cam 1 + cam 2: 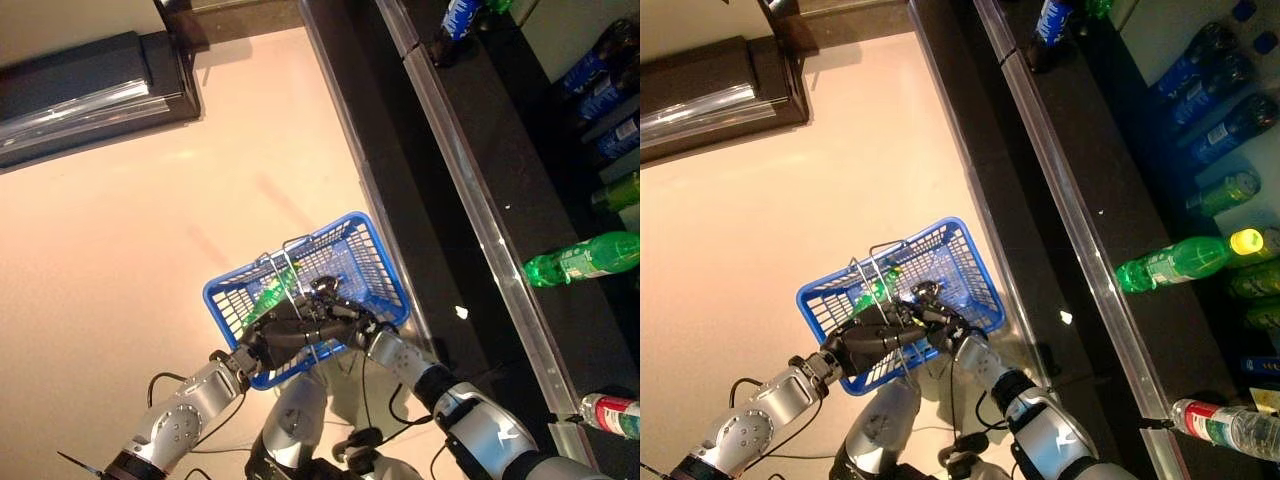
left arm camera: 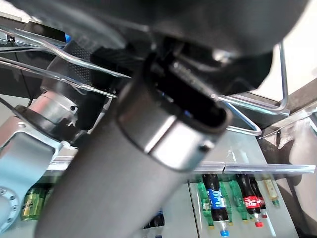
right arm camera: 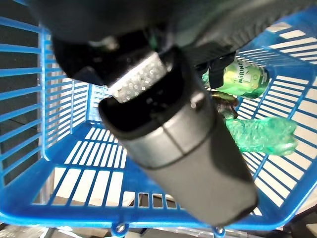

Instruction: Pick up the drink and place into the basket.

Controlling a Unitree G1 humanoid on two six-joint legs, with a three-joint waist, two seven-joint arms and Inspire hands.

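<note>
Placement stage. Left hand (image 1: 285, 328) curls round the wire handles (image 1: 283, 262); right hand (image 1: 345, 312) sits over the basket (image 1: 385, 270), fingers open. Green drink (image 3: 260, 134) lies inside, toward 9 o'clock. Next: withdraw the right hand.

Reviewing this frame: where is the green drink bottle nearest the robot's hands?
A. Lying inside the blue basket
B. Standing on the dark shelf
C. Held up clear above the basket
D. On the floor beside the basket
A: the green bottle lies on the slatted bottom inside the blue basket.
</note>
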